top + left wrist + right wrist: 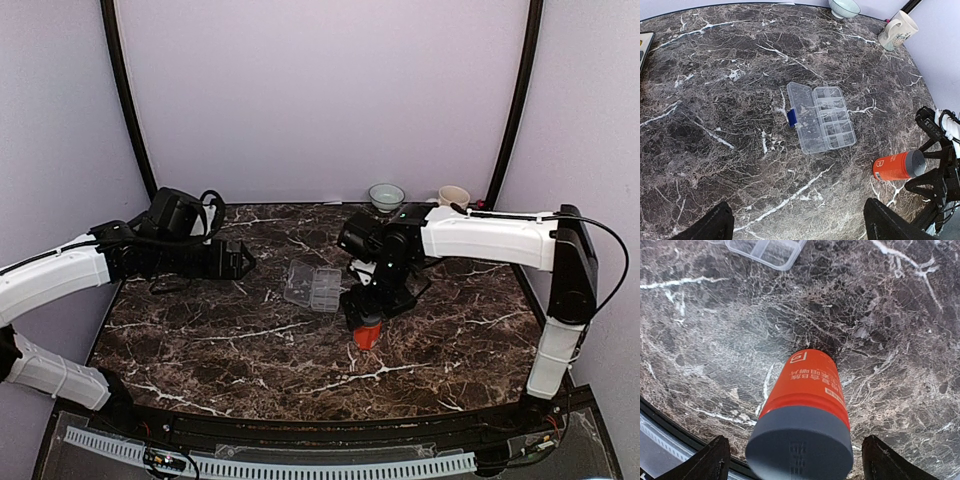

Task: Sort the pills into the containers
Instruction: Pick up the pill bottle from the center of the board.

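The clear organiser box [312, 287] lies mid-table with its lid folded open to the left and a blue latch on the lid's edge. It shows in full in the left wrist view [822, 117], and one corner shows in the right wrist view [765, 251]. I see no loose pills. My right gripper [370, 315] is open around the grey cap of an orange bottle [810, 385], with a gap on each side. The bottle's base is down at the table. My left gripper [235, 262] is open and empty, left of the box and above the table [797, 225].
A pale bowl [386, 196] and a white mug [453, 196] stand at the far edge, right of centre. The orange bottle [895, 166] and right gripper [935, 180] sit to the near right of the box. The dark marble table [200, 340] has a curved near edge.
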Robot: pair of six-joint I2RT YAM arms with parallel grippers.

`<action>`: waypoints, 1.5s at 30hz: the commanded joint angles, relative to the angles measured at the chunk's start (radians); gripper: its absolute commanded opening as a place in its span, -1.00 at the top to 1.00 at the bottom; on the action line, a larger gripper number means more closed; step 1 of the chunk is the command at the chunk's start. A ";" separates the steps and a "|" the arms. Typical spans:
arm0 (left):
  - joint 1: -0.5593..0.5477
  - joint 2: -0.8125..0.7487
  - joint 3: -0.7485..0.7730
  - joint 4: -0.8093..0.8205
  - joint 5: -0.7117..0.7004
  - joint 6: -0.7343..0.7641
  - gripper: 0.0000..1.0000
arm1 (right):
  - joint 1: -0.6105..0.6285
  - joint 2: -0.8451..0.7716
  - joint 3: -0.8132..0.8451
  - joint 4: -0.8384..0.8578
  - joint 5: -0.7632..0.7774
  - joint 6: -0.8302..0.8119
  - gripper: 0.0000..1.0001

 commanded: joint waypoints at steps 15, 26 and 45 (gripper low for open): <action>-0.003 -0.044 0.002 -0.036 -0.020 0.011 -0.86 | -0.016 0.085 0.024 0.030 -0.015 -0.064 -0.59; -0.004 -0.031 0.003 -0.034 -0.025 0.012 -0.86 | -0.035 0.086 0.014 0.026 -0.031 -0.088 -0.15; -0.004 -0.038 -0.044 0.098 0.198 -0.020 -0.90 | -0.034 -0.013 0.030 0.096 -0.077 -0.052 0.55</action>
